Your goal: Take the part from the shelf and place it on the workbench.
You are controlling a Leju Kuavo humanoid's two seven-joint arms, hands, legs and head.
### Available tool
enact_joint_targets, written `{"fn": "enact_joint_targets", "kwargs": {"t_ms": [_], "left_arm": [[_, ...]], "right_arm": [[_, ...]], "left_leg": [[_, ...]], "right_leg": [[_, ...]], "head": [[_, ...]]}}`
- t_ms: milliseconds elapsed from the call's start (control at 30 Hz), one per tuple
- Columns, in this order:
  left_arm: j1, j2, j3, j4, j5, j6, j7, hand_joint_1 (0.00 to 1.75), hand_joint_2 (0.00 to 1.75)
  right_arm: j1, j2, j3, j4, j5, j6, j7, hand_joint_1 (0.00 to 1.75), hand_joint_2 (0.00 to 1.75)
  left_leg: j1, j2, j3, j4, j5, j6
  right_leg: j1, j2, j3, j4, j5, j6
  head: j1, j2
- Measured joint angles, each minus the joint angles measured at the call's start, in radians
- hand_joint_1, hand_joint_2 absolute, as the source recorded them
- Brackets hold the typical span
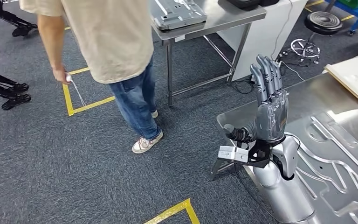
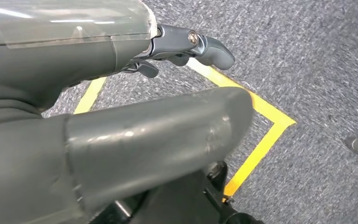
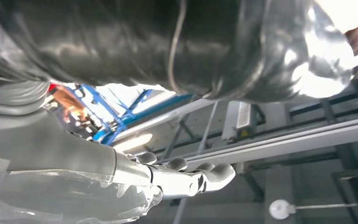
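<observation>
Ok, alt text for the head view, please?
A silver robot hand stands upright, fingers straight, beside a large pressed grey sheet-metal panel. A person in a beige shirt and blue jeans stands on grey carpet near a steel workbench.

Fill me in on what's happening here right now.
The robot's right robot hand is raised beside a large stamped metal part at the right of the head view, fingers straight and together, gripping nothing visible. It does not bear the part's weight. The left robot hand hangs over grey carpet with yellow tape lines, holding nothing. A person in jeans walks past a steel workbench that already holds a similar part.
</observation>
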Motion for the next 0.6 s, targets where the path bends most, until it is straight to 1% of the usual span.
{"fn": "enact_joint_targets", "kwargs": {"t_ms": [33,67,100,133,167,200,233,267,300,333,367,400,433,467,500,533,567,600], "left_arm": [[0.003,0.0,0.0,0.0,0.0,0.0,0.0,0.0,0.0],[0.005,0.0,0.0,-0.001,0.0,0.0,0.0,0.0,0.0],[0.005,0.0,0.001,-0.001,0.0,-0.001,0.0,0.0,0.0],[0.005,0.0,0.001,-0.002,0.001,-0.002,0.0,0.0,0.0],[0.004,0.0,0.001,-0.002,0.002,-0.003,0.002,0.0,0.0],[0.004,0.0,0.002,-0.002,0.002,-0.003,0.004,0.0,0.0],[0.005,0.0,0.003,-0.002,0.003,-0.003,0.007,0.0,0.0],[0.007,0.0,0.004,-0.002,0.003,-0.003,0.01,0.0,0.0],[0.009,0.0,0.005,-0.002,0.003,-0.003,0.012,0.0,0.0],[0.01,0.0,0.006,-0.002,0.003,-0.003,0.014,0.0,0.0],[0.011,0.0,0.006,-0.002,0.003,-0.003,0.015,0.0,0.0],[0.011,0.0,0.007,-0.002,0.003,-0.004,0.016,0.0,0.0],[0.01,0.0,0.007,-0.003,0.004,-0.006,0.016,0.0,0.0],[0.008,0.0,0.007,-0.004,0.005,-0.009,0.016,0.0,0.0],[0.006,0.0,0.007,-0.006,0.007,-0.013,0.017,0.0,0.0],[0.005,0.001,0.008,-0.009,0.009,-0.017,0.018,0.0,0.0],[0.003,0.001,0.008,-0.011,0.011,-0.02,0.02,0.0,0.0],[0.001,0.001,0.008,-0.014,0.012,-0.022,0.022,0.0,0.0]], "right_arm": [[-0.001,0.001,0.001,0.001,0.0,0.0,0.0,0.0,0.0],[-0.003,0.003,0.002,0.002,0.0,0.0,0.0,0.0,0.0],[-0.005,0.004,0.003,0.004,-0.001,0.0,-0.001,0.0,0.0],[-0.006,0.004,0.003,0.005,-0.002,0.0,-0.001,0.0,0.0],[-0.006,0.004,0.004,0.008,-0.003,0.0,-0.001,0.0,0.0],[-0.004,0.004,0.004,0.012,-0.004,0.0,-0.002,0.0,0.0],[-0.002,0.004,0.004,0.015,-0.004,0.0,-0.002,0.0,0.0],[-0.001,0.004,0.004,0.019,-0.003,0.0,-0.002,0.0,0.0],[0.0,0.004,0.004,0.022,-0.002,0.0,-0.002,0.0,0.0],[-0.001,0.004,0.005,0.024,0.001,0.0,-0.002,0.0,0.0],[-0.002,0.004,0.005,0.026,0.004,0.0,-0.002,0.0,0.0],[-0.004,0.004,0.005,0.027,0.006,0.0,-0.002,0.0,0.0],[-0.006,0.004,0.006,0.028,0.007,0.001,-0.002,0.0,0.0],[-0.009,0.004,0.006,0.03,0.007,0.003,-0.002,0.0,0.0],[-0.012,0.004,0.008,0.031,0.008,0.005,-0.002,0.0,0.0],[-0.017,0.004,0.01,0.032,0.008,0.008,-0.001,0.0,0.0],[-0.023,0.004,0.014,0.033,0.009,0.011,0.0,0.0,0.0],[-0.028,0.004,0.018,0.034,0.01,0.012,0.002,0.0,0.0]], "left_leg": [[0.002,-0.01,0.002,-0.004,0.002,0.006],[0.003,-0.02,0.004,-0.008,0.005,0.012],[0.006,-0.03,0.006,-0.013,0.008,0.019],[0.008,-0.039,0.008,-0.015,0.01,0.023],[0.007,-0.049,0.007,-0.016,0.011,0.027],[0.006,-0.061,0.007,-0.015,0.011,0.029],[0.005,-0.073,0.007,-0.014,0.01,0.03],[0.004,-0.086,0.007,-0.013,0.01,0.03],[0.004,-0.099,0.007,-0.012,0.01,0.029],[0.004,-0.112,0.007,-0.01,0.009,0.029],[0.004,-0.125,0.006,-0.008,0.008,0.027],[0.003,-0.137,0.003,-0.004,0.007,0.024],[0.004,-0.149,-0.001,-0.002,0.008,0.019],[0.006,-0.159,-0.006,-0.001,0.009,0.012],[0.007,-0.169,-0.01,-0.001,0.011,0.005],[0.01,-0.173,-0.013,-0.001,0.012,-0.001],[0.01,-0.158,-0.017,0.006,0.008,-0.007],[0.008,-0.132,-0.027,0.027,-0.006,-0.012]], "right_leg": [[-0.002,-0.002,0.003,0.0,-0.003,0.005],[-0.004,0.012,0.002,0.01,-0.013,0.01],[-0.007,0.036,-0.009,0.037,-0.033,0.014],[-0.01,0.066,-0.031,0.086,-0.061,0.016],[-0.01,0.093,-0.062,0.15,-0.092,0.016],[-0.01,0.108,-0.095,0.213,-0.117,0.016],[-0.01,0.115,-0.12,0.256,-0.125,0.017],[-0.01,0.118,-0.131,0.265,-0.114,0.016],[-0.01,0.12,-0.123,0.24,-0.086,0.015],[-0.01,0.124,-0.102,0.184,-0.047,0.012],[-0.011,0.14,-0.075,0.121,-0.015,0.009],[-0.012,0.157,-0.052,0.066,0.006,0.006],[-0.012,0.171,-0.037,0.029,0.016,0.004],[-0.01,0.18,-0.032,0.015,0.014,0.002],[-0.008,0.175,-0.031,0.01,0.014,0.0],[-0.008,0.164,-0.03,0.008,0.017,-0.005],[-0.009,0.153,-0.026,0.003,0.019,-0.01],[-0.011,0.141,-0.022,-0.002,0.021,-0.017]], "head": [[0.0,0.0],[0.0,0.0],[0.0,0.0],[0.0,0.0],[0.0,0.0],[0.0,0.0],[0.0,0.0],[0.0,0.0],[0.0,0.0],[0.0,0.0],[0.0,0.0],[0.0,0.0],[0.0,0.0],[0.0,0.0],[0.0,0.0],[0.0,0.0],[-0.001,0.0],[-0.002,0.0]]}}
